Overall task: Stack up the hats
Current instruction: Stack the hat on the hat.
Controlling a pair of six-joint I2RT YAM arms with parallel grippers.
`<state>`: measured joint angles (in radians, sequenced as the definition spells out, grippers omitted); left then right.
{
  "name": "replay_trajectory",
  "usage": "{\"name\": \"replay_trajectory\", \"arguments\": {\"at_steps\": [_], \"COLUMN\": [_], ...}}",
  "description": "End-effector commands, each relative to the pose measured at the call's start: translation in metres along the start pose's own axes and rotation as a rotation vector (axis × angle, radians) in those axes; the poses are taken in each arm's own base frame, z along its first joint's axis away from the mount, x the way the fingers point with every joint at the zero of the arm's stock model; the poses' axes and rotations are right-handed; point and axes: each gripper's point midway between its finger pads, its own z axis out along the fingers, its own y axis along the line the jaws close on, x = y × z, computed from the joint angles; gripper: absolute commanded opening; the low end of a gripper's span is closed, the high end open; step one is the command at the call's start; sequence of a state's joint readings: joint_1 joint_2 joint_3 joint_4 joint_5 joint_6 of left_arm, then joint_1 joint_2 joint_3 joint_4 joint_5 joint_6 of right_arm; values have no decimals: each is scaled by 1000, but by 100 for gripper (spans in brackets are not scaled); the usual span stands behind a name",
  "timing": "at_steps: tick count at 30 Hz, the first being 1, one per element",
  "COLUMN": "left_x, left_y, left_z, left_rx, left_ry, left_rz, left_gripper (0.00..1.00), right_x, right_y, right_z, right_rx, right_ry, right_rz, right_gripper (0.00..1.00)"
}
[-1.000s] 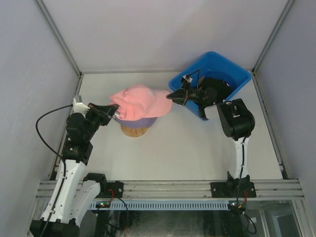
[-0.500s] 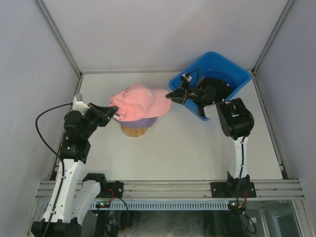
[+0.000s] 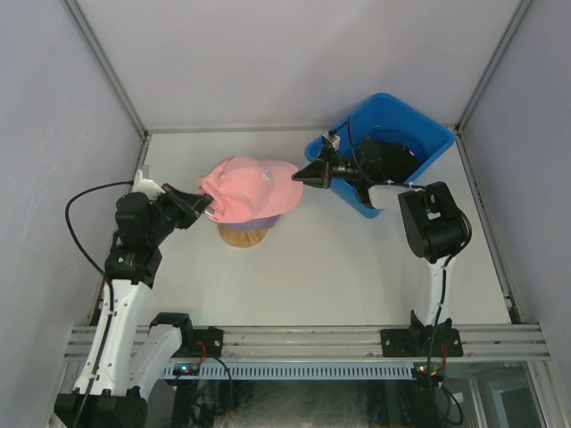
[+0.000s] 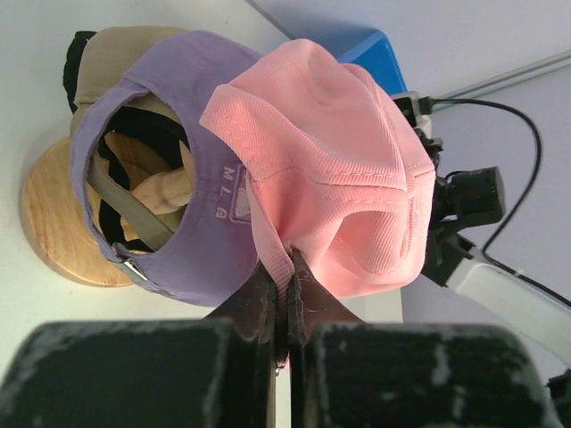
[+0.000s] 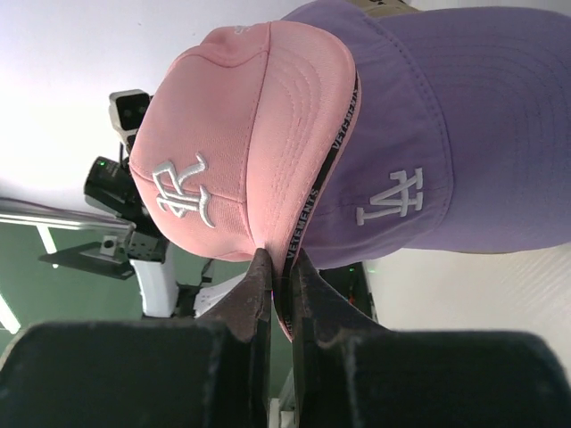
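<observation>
Pinching pink hat w/ L gripper at rear edge, R gripper at brim. Shifted left vs 1 s ago, now covering purple hat; prob. ready to lower.

The white table carries a round wooden stand left of centre, capped with hats. A blue bin sits in its far right corner.

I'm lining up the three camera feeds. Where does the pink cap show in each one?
Top external: pink cap left of centre, mid-height.
Left wrist: pink cap right of centre, filling much of the frame.
Right wrist: pink cap left of centre, its white logo facing the camera.
Shared landmark: purple cap lying directly against it, in all three views.
</observation>
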<state>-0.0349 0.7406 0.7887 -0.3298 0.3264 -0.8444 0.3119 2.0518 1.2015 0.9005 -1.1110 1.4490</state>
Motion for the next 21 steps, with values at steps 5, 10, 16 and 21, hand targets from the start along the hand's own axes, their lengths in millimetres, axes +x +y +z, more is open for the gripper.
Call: {"name": "replay_trajectory", "arguments": {"at_steps": [5,10,16,21], "left_x": [-16,-10,-7,-1], "left_y": [-18,-9,4,10], "left_z": [-3,0,1,4], "left_rx": [36,14,-37,-59], "left_ry": [-9,12,15,45], "left_rz": [77,71,62,58], "left_gripper": [0,0,0,0], "right_x": [-24,-32,-38,-36], "right_y": [-16,-24,-30,-45], "right_z": [3,6,13,22], "right_rx": [144,190,280,384], "right_ry": [-92,-106,-101,-82], "right_rz": [-43,-31,-45,-58], "right_gripper": [0,0,2,2]}}
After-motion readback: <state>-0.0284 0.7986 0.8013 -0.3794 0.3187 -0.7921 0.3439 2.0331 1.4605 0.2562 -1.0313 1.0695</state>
